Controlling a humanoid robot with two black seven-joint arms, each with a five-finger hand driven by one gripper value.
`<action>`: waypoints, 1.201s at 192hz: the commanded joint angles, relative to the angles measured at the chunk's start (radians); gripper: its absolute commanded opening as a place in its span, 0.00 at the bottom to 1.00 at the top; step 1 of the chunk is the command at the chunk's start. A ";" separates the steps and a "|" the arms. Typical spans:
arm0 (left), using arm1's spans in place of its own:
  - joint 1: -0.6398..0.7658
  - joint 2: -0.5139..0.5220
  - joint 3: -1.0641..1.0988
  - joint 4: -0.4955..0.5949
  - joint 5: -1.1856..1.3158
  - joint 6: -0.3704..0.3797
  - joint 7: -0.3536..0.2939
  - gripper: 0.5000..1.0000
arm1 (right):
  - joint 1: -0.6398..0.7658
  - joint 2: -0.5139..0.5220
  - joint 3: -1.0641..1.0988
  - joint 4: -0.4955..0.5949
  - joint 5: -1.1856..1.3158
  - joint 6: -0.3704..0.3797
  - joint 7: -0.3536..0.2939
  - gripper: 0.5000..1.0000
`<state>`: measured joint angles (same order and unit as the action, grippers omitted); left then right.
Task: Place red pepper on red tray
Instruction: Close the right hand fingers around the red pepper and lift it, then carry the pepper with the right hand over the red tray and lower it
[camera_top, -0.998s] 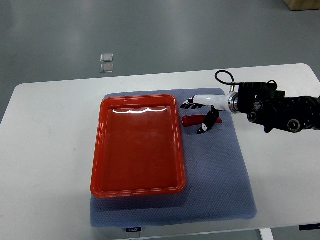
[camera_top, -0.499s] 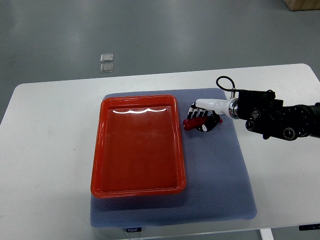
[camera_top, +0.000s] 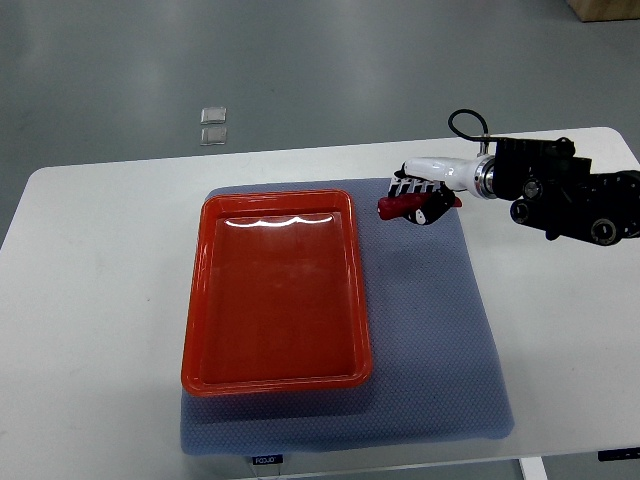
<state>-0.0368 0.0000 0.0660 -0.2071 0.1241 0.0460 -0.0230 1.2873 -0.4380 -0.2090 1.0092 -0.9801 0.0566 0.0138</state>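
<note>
The red pepper is a long slim red pod, held lifted above the blue-grey mat just right of the tray's top right corner. My right hand, white with black fingertips, is shut on the red pepper, and its arm comes in from the right edge. The pod's left tip pokes out past the fingers. A red tray lies on the left half of the mat with nothing in it. No left arm shows.
A blue-grey mat covers the middle of the white table, under the tray. Two small clear squares lie on the grey floor beyond the table's far edge.
My right hand closed its fingers around the pepper on the mat, then rose with it and moved up and slightly right in the picture.
</note>
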 joint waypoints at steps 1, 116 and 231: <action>0.000 0.000 0.000 0.000 0.000 0.000 0.000 1.00 | 0.067 -0.036 0.000 0.054 0.004 0.023 0.000 0.00; 0.000 0.000 0.001 0.002 0.000 0.000 0.000 1.00 | 0.115 0.436 -0.076 -0.074 0.129 -0.090 0.003 0.00; 0.000 0.000 0.001 0.002 0.000 0.000 0.000 1.00 | -0.042 0.438 -0.116 -0.178 0.112 -0.133 0.009 0.00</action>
<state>-0.0368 0.0000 0.0672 -0.2055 0.1241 0.0461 -0.0230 1.2575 0.0001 -0.3265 0.8362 -0.8688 -0.0609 0.0224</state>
